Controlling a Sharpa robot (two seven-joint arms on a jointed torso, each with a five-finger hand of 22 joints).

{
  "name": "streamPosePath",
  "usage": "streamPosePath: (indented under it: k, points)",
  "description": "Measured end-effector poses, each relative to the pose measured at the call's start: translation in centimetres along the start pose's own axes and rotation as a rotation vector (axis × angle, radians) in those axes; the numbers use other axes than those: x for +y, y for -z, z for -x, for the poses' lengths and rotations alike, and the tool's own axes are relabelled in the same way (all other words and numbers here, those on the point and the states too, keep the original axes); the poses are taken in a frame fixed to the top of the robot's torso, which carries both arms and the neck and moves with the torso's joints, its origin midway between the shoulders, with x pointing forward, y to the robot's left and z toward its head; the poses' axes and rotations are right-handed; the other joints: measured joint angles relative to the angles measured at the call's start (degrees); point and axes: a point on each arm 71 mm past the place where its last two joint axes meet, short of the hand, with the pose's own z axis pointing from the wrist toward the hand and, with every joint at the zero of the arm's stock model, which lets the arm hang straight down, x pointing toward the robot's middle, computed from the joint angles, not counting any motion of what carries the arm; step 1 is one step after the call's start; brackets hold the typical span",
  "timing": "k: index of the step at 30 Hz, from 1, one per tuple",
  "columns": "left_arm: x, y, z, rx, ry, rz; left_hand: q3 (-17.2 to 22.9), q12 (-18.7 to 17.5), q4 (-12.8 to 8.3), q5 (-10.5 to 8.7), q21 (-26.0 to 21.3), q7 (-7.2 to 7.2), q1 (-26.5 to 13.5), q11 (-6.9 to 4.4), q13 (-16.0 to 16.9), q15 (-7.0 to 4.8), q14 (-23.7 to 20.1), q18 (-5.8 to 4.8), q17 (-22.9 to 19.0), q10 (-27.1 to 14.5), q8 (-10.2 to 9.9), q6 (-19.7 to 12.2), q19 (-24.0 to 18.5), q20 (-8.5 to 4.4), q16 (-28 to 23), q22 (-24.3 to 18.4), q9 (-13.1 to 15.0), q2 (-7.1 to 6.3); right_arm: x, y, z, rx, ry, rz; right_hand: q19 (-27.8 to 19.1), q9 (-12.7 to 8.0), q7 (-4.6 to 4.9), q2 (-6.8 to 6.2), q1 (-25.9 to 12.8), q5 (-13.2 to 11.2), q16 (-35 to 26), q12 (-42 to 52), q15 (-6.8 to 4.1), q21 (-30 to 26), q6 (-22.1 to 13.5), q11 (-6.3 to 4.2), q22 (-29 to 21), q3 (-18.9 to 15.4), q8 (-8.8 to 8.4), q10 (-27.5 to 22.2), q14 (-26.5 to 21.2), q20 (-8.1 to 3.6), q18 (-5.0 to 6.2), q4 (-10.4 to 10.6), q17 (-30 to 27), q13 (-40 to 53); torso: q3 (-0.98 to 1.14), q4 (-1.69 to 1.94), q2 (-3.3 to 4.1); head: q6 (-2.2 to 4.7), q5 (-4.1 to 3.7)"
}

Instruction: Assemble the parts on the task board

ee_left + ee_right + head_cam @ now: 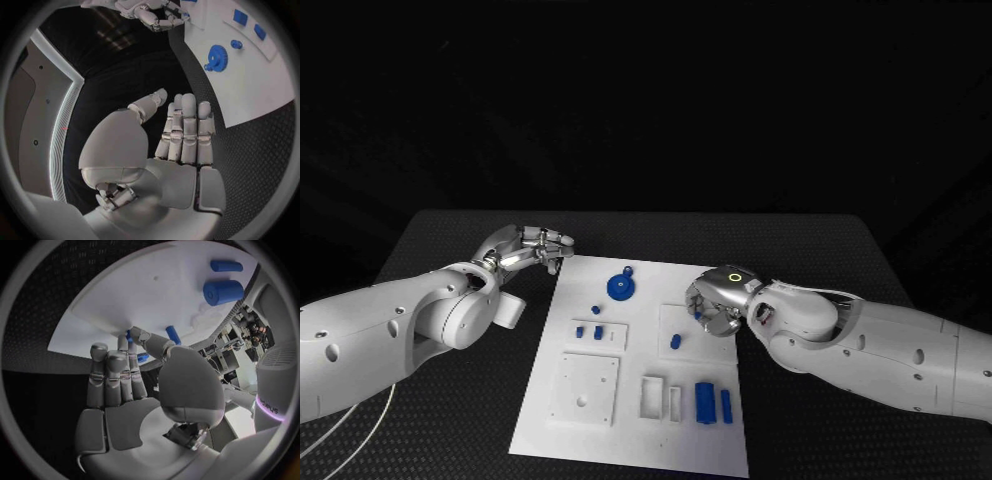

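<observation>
My left hand (pixel 528 247): rests at the task board's far left corner, over the black table (pixel 444 250), fingers straight and laid side by side, holding nothing; bare table lies open along the board's left edge

Task board (pixel 632 430): white plate in the middle of the table, long edges running away from me, a wide blank strip along its near edge

Blue gear (pixel 620 288): lies flat on the board's far part, inward from my left hand and apart from it

Two small blue pegs (pixel 589 331): stand on the board's left half, nearer me than the gear

Small blue piece (pixel 675 341): on the board's middle, just beside my right hand

Two blue blocks (pixel 714 402): lying flat near the board's right edge, close to its near end

My right hand (pixel 715 302): over the board's right edge; whether its fingertips pinch the small blue part (pixel 129 335) seen at them I cannot tell
</observation>
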Motion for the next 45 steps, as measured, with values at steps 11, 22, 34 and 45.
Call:
streamPosePath:
  k: [11,22,34,45]
  points:
    - [0.1,-0.1,0.2,-0.007,-0.003,0.001,0.00,0.00,0.00,0.00,-0.21,0.20,0.00,-0.01,-0.01,0.00,0.00,-0.03,0.00,0.01,0.00,-0.22,0.23,-0.22,0.00,0.03,0.00,0.00,0.1,-0.3,1.0,-0.003,0.005,0.010,0.20,-0.14,0.09,0.00,0.00,0.00,0.00,-0.05,-0.01,0.00,0.13,-0.01,-0.01,0.23,-0.12,0.02,0.01,-0.18,0.00,-0.08,0.07,0.22,0.06,-0.05,-0.02,-0.16,0.11]
    - [0.2,-0.2,0.4,-0.011,-0.005,0.003,0.00,0.00,0.00,0.00,-0.21,0.11,0.00,-0.02,0.04,0.01,0.01,-0.36,0.04,0.02,0.00,-0.30,0.23,-0.22,0.00,0.04,0.01,0.00,-0.3,0.1,3.6,-0.019,-0.035,0.005,0.22,-0.12,0.18,-0.23,-0.23,0.00,-0.01,-0.09,-0.02,0.00,0.22,-0.01,-0.01,0.23,-0.15,0.03,0.02,-0.16,0.00,-0.08,0.14,0.22,0.10,-0.05,-0.02,-0.24,0.36]
    - [0.2,-0.4,0.3,-0.013,-0.005,0.002,0.00,0.00,0.00,0.00,-0.21,0.07,0.00,0.19,0.03,0.01,0.01,-0.50,0.04,-0.21,0.00,-0.35,0.23,-0.22,0.00,0.03,-0.04,0.00,2.2,-0.3,5.3,-0.040,-0.122,0.063,0.29,-0.17,0.18,0.17,-0.63,0.00,-0.01,-0.09,-0.12,0.00,0.21,0.06,-0.02,0.21,-0.33,0.32,0.12,-0.08,0.01,-0.10,0.25,0.31,0.02,-0.24,-0.05,0.14,1.04]
    - [0.2,-0.9,0.3,-0.024,0.002,0.003,0.00,0.00,0.00,0.00,-0.21,0.01,0.00,0.19,0.08,0.01,0.01,-0.31,0.09,-0.22,0.00,-0.41,0.22,-0.21,0.00,0.02,-0.04,0.00,6.9,-2.0,4.7,-0.131,-0.186,0.171,0.28,-0.09,0.17,0.17,-0.63,0.28,-0.01,-0.20,-0.19,0.00,0.21,-0.01,0.03,0.37,-0.34,0.38,0.19,-0.08,0.01,-0.27,0.24,0.35,0.00,-0.21,-0.30,0.32,3.47]
